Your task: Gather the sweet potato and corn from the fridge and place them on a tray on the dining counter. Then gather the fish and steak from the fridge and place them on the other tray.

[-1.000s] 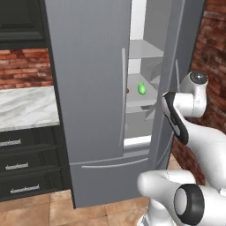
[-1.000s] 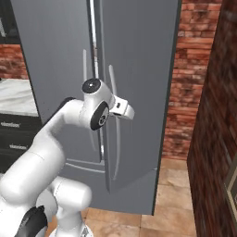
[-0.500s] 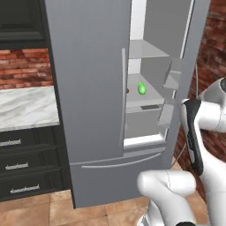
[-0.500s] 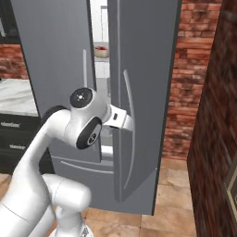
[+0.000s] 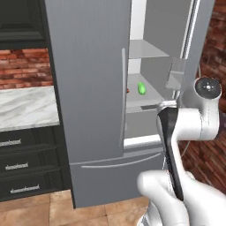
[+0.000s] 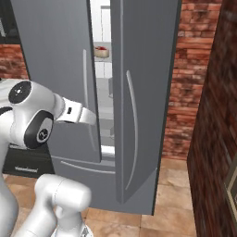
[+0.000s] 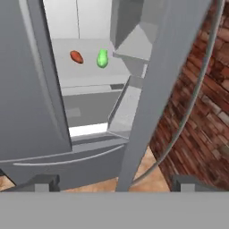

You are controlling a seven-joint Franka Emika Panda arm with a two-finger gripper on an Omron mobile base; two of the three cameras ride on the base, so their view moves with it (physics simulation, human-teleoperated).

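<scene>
Just outside fridge (image 5: pixel 88 88), jaws wide apart

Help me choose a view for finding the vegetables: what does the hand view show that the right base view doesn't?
Hand view: the sweet potato and the corn lie side by side, apart, on a fridge shelf, with the open gripper empty. Right base view: a bowl on a higher shelf, and the arm. Both: the fridge with its right door swung open.
</scene>
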